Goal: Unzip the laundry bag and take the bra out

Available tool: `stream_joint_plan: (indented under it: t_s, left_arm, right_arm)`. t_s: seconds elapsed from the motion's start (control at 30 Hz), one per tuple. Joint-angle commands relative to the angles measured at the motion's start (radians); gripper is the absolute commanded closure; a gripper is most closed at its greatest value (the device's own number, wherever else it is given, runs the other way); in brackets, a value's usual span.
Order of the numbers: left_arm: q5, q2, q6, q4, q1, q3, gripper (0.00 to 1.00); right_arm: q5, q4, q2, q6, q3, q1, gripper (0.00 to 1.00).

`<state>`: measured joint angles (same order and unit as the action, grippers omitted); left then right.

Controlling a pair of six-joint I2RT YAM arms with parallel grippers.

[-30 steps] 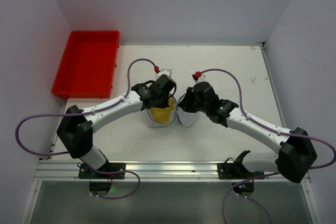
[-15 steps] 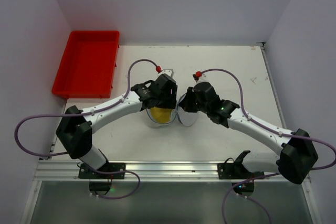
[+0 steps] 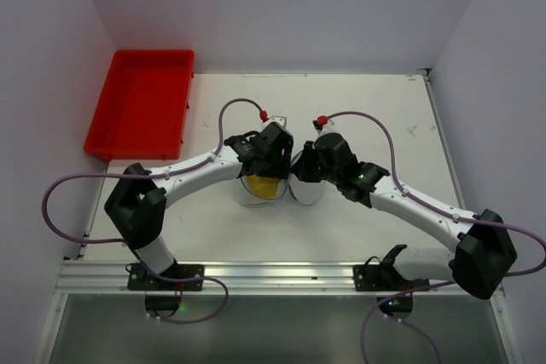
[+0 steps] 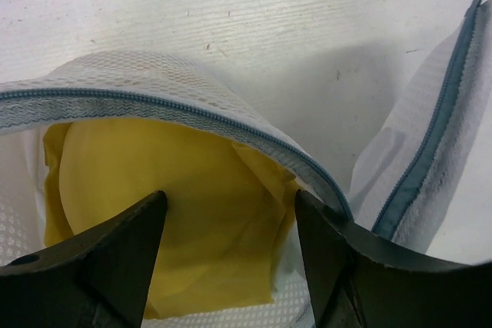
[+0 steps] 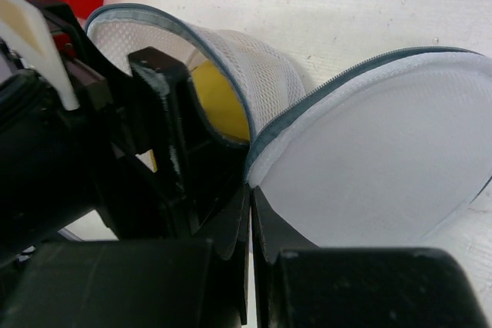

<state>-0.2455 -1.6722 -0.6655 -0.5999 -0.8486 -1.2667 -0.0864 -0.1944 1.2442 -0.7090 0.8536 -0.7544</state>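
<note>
The laundry bag stands unzipped mid-table, white mesh with a blue-grey zip rim. Its round lid is folded out to the right. The yellow bra lies inside the bag, also seen as a yellow patch from above. My left gripper is open over the bag's mouth, one finger on each side of the bra, not closed on it. My right gripper is shut on the edge of the lid, right beside the left gripper.
A red plastic tray sits at the table's far left corner. The two wrists are almost touching above the bag. White walls close the table in on the left, back and right.
My left gripper has gone from shut to open and shifted slightly right over the bag's mouth. The right gripper keeps its hold on the lid.
</note>
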Motion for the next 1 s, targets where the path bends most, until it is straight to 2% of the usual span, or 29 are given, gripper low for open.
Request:
stream_joint_plan:
  t_s: [0.0,0.13,0.23,0.3,0.4,0.43,0.5,0.53,0.57,0.77,0.97]
  left_arm:
    - [-0.031,-0.037,-0.006,0.012,-0.007,-0.033,0.28]
    - [-0.104,-0.070,-0.028,-0.004,-0.007,-0.033,0.32]
    - [-0.142,-0.090,-0.037,-0.026,-0.007,-0.028,0.38]
    - [-0.158,-0.092,-0.042,-0.024,-0.007,-0.013,0.46]
    - [-0.182,-0.093,-0.049,-0.017,-0.006,-0.002,0.61]
    - [-0.189,-0.093,-0.048,-0.012,-0.006,0.000,0.72]
    - [-0.190,-0.093,-0.045,-0.011,-0.006,0.000,0.84]
    - [-0.189,-0.092,-0.043,-0.009,-0.006,0.000,0.94]
    - [-0.187,-0.090,-0.042,-0.006,-0.006,0.000,0.98]
    - [-0.201,-0.049,-0.036,0.005,-0.003,0.024,1.00]
    - [-0.212,0.101,-0.039,0.035,0.036,0.110,1.00]
  right_arm:
    - [0.005,0.047,-0.032,0.025,0.018,-0.005,1.00]
    - [0.019,0.047,-0.045,0.019,0.016,-0.006,1.00]
    - [0.019,0.047,-0.058,0.020,0.015,-0.005,1.00]
    - [0.019,0.046,-0.065,0.020,0.015,-0.006,1.00]
    - [0.023,0.046,-0.069,0.017,0.015,-0.005,1.00]
    - [0.030,0.046,-0.072,0.017,0.015,-0.006,1.00]
    - [0.033,0.047,-0.075,0.016,0.012,-0.008,1.00]
    - [0.031,0.047,-0.077,0.016,0.012,-0.008,1.00]
    - [0.030,0.047,-0.081,0.016,0.010,-0.010,1.00]
    - [-0.001,0.046,-0.089,0.028,-0.002,-0.010,1.00]
    - [-0.049,0.096,-0.132,0.068,-0.088,-0.008,1.00]
